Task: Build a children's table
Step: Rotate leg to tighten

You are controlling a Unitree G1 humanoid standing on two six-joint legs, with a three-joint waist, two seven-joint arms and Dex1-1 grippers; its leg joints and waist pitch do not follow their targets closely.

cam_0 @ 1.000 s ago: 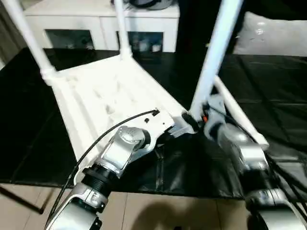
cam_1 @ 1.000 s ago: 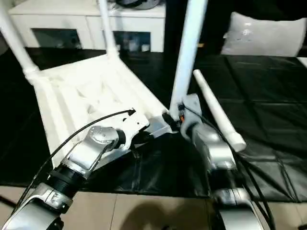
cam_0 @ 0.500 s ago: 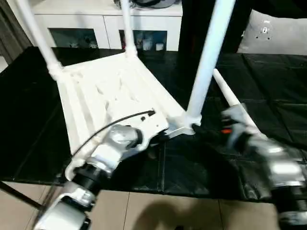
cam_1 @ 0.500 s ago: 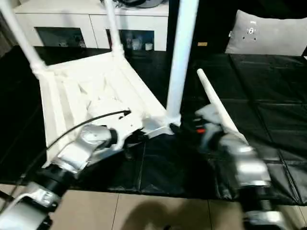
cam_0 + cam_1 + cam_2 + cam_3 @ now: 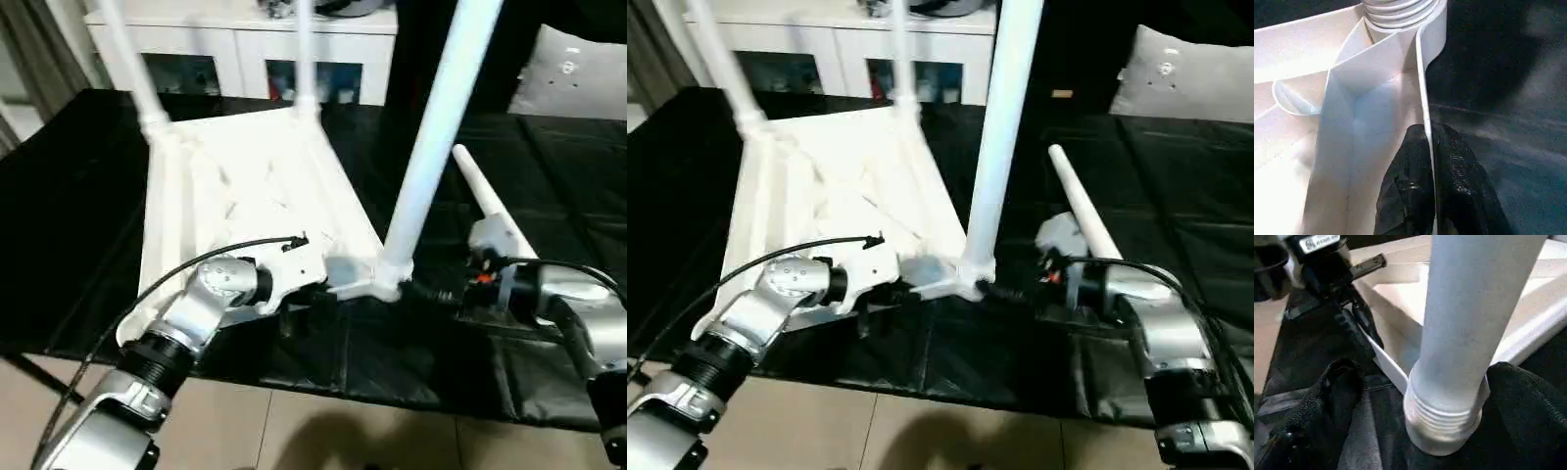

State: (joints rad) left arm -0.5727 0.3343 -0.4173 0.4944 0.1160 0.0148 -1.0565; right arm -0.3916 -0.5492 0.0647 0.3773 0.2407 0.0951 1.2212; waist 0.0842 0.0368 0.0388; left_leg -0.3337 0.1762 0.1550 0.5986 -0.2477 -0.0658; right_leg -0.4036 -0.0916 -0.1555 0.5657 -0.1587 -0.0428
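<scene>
Left eye view: upturned white three-legged table [image 5: 245, 196]

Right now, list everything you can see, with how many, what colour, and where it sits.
White plastic square tabletop: one, upside down on the black surface.
White tapered round legs: three standing in corner sockets, one loose lying on the black surface at right.
Black sheet-covered surface: one, under everything.
White cabinet: one, behind.
Light grey cushion: one, far right.
Left end effector: black, shut on the tabletop's edge wall.
Right end effector: black, open, fingers either side of the near leg's threaded base.
</scene>
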